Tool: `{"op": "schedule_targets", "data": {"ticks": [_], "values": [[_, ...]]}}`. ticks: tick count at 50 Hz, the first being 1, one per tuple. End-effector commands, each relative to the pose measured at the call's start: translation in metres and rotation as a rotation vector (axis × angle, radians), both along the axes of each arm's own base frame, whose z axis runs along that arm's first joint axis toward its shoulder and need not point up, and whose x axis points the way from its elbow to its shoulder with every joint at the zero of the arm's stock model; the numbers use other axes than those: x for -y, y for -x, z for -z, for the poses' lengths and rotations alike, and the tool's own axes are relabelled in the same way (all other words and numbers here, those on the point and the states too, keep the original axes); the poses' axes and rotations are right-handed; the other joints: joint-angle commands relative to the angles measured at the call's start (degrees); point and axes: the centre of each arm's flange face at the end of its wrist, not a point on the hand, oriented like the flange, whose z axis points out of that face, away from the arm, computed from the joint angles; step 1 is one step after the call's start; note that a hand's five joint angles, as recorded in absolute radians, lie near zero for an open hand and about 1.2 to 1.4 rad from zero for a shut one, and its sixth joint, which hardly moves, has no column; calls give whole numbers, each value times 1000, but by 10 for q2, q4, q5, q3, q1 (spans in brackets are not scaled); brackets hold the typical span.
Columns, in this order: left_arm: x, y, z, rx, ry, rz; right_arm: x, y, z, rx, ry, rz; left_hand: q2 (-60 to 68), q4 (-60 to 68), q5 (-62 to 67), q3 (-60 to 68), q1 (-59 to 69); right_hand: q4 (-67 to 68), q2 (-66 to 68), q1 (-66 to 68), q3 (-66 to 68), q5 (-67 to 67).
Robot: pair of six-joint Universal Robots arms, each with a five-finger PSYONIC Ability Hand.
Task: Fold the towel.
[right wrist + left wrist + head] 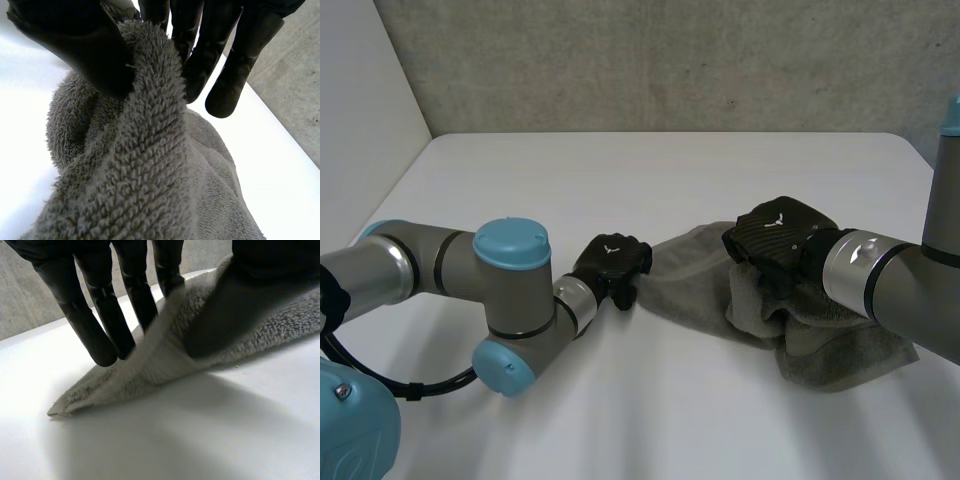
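Rumpled grey terry towel (848, 352) in pinch of right hand (782, 236), seemingly left hand (612, 262) too

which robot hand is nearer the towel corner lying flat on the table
Left. The left robot hand is at that corner, pinching the towel's edge just beside it. The right robot hand is farther along, pinching a raised fold near the towel's middle.
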Motion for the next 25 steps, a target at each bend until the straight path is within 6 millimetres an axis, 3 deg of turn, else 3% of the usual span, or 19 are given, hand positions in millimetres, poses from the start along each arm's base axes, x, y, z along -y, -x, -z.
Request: {"op": "schedule_targets", "data": {"ticks": [1,3,4,6,7,9,10,11,12,14,15,17,20,23,25], "values": [[7,0,-18,-12,45,-37,7,1,-5,26,30,10,3,5,-90,5,2,29,45,38,24,28],[14,1,-47,-50,108,-67,13,-4,-15,79,123,10,3,5,-90,5,2,29,45,38,24,28],[14,1,-47,-51,108,-67,13,-4,-16,79,123,10,3,5,-90,5,2,29,45,38,24,28],[20,-6,-91,-106,190,-113,14,-5,-53,190,285,24,3,5,-90,5,2,29,45,38,24,28],[20,-6,-91,-106,190,-113,14,-5,-53,191,286,24,3,5,-90,5,2,29,45,38,24,28],[20,-14,-140,-176,283,-139,11,0,-94,337,408,44,3,5,-90,5,2,29,45,38,24,28],[20,-14,-140,-177,284,-139,10,0,-94,338,409,44,3,5,-90,5,2,29,45,38,24,28],[21,-22,-164,-214,324,-158,9,0,-109,411,444,48,3,5,-90,5,2,29,45,38,24,28],[21,-22,-164,-214,324,-158,9,0,-109,412,444,48,3,5,-90,5,2,29,45,38,24,28],[22,-40,-203,-304,367,-200,9,4,-134,541,497,58,3,5,-90,5,2,29,45,38,24,28],[22,-40,-203,-305,367,-201,9,4,-134,541,498,58,3,5,-90,5,2,29,45,38,24,28],[20,-56,-232,-399,382,-230,6,13,-154,601,537,70,3,5,-90,5,2,29,45,38,24,28],[19,-61,-240,-429,382,-233,2,20,-161,595,545,84,3,5,-90,5,2,29,45,38,24,28],[17,-67,-246,-445,376,-238,2,29,-154,538,462,110,3,5,-90,5,2,29,45,38,24,28],[16,-70,-237,-416,335,-247,-2,26,-138,450,350,90,3,5,-90,5,2,29,45,38,24,28]]}}
